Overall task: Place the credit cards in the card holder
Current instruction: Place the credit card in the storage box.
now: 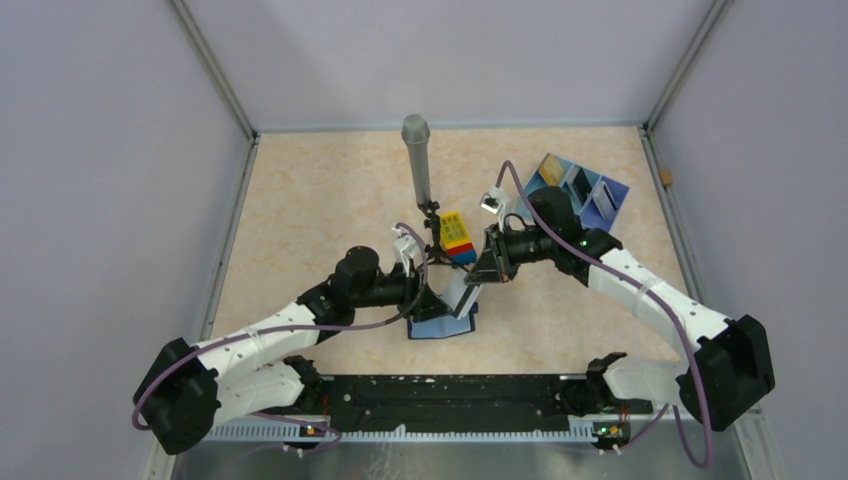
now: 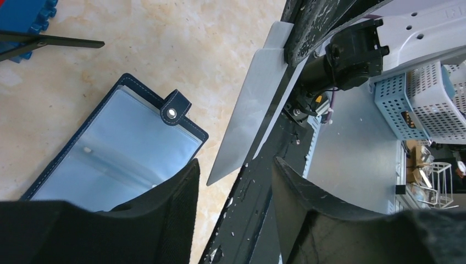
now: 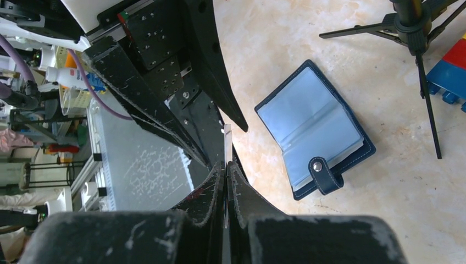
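Observation:
The card holder (image 1: pixel 443 322) lies open on the table, navy outside and light blue inside, with its snap tab out. It also shows in the left wrist view (image 2: pixel 115 148) and the right wrist view (image 3: pixel 313 126). My right gripper (image 1: pixel 483 272) is shut on a pale grey-white credit card (image 1: pixel 466 292) and holds it tilted above the holder's right side. The card appears edge-on in the right wrist view (image 3: pixel 226 140) between that gripper's (image 3: pixel 226 165) closed fingers. My left gripper (image 2: pixel 235 165) is open and empty, with the card's (image 2: pixel 255 104) lower corner just ahead of its fingers. A gold card and a dark card are visible in the tray at the back right.
A toy brick block (image 1: pixel 457 236) with a yellow top stands just behind the grippers. A small tripod holding a grey cylinder (image 1: pixel 417 150) stands beside it, its legs (image 3: pixel 428 99) spread near the holder. A pale blue compartment tray (image 1: pixel 585 185) sits at the back right.

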{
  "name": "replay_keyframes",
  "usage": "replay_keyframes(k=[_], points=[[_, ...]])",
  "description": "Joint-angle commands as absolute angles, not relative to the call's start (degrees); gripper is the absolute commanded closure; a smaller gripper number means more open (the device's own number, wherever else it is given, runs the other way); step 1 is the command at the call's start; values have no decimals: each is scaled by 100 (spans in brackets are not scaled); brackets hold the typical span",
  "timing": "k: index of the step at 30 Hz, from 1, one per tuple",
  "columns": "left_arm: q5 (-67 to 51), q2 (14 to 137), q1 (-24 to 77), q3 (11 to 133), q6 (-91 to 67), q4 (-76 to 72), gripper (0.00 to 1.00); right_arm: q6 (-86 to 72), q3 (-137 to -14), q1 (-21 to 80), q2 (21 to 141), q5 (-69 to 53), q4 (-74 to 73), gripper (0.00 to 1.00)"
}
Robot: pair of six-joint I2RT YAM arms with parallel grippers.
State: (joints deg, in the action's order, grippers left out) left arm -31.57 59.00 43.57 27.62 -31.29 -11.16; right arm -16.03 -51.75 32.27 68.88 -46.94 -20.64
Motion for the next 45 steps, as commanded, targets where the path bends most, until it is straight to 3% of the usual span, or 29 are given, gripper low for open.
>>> replay_keyframes(k=[1, 5, 11, 13, 37, 41, 45], points=[[-3444, 6028, 4333, 2734, -3179, -1613, 51, -1436, -5422, 3331, 6878, -4930, -1914, 100], [-3514, 6064, 4333, 2708, -3216, -1676, 63, -1387, -5446, 3331, 6893, -4891, -1965, 100], [-3577, 6022, 4334, 2566, -3260, -1755, 95, -1200, -5538, 3331, 6981, -4542, -2255, 100], [-3642, 6003, 4335, 2530, -3261, -1759, 100, -1189, -5550, 3331, 7008, -4394, -2275, 100], [-3803, 5431, 4333, 2189, -3173, -1639, 100, -1357, -5524, 2458, 6497, -4262, -2034, 100], [-3581, 5389, 4333, 2172, -3213, -1538, 100, -1494, -5638, 2284, 6408, -3621, -2087, 100], [-2894, 5310, 4329, 2143, -3439, -1351, 100, -1661, -6041, 2144, 6351, -1915, -2475, 100]])
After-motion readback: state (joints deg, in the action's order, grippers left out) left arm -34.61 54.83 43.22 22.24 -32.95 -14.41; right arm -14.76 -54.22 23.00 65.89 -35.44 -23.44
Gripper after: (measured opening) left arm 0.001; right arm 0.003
